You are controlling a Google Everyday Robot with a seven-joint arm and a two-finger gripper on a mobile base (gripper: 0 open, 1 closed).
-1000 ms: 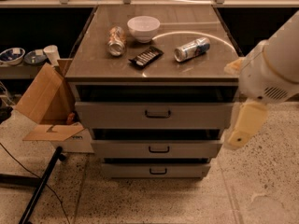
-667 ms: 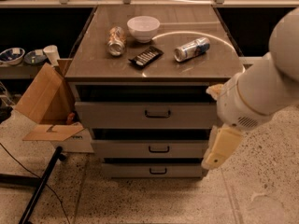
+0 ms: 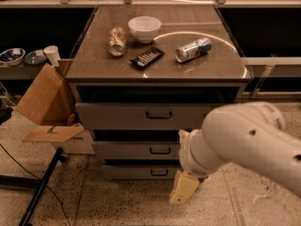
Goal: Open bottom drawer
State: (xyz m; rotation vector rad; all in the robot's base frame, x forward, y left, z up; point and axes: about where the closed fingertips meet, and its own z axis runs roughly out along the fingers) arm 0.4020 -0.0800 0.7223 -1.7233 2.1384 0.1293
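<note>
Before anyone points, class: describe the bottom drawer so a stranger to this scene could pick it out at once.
Find the grey cabinet with a white bowl on top; three drawers stack down its front. The bottom drawer is the lowest, nearest the floor, close by the robot's tool. Its front is the shallowest, unlike the taller top drawer and middle drawer above.

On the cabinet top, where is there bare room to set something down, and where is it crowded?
Free: the front strip of the cabinet top, and the back right corner behind the right can. Crowded: the middle, with the bowl, left can and dark flat object. The gripper hangs low in front of the bottom drawer.
</note>
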